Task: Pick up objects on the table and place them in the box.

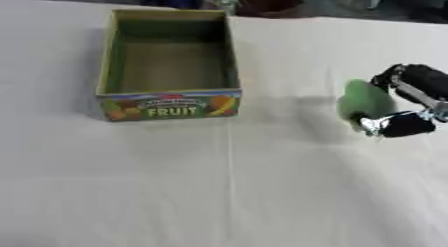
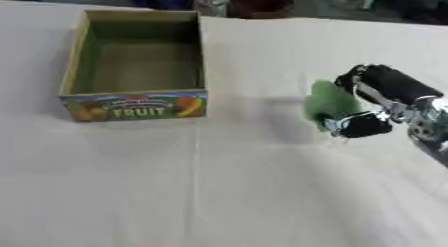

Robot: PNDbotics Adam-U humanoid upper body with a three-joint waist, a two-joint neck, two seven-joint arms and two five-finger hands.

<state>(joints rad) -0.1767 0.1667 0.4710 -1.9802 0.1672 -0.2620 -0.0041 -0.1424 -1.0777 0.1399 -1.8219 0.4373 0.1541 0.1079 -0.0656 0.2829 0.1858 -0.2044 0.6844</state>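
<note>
A green cardboard box (image 1: 170, 66) with "FRUIT" printed on its front stands open and empty at the upper left of the table. To its right, a green rounded object (image 2: 329, 102) sits in my right hand (image 2: 374, 103), which comes in from the right edge. The black fingers (image 2: 359, 126) and thumb curl round the object from above and below. The object hangs a little above the white cloth, with its shadow to the left. My left hand shows in neither view.
A white cloth (image 1: 227, 181) covers the table. Dark items (image 1: 267, 2) and blurred shapes line the far edge behind the box.
</note>
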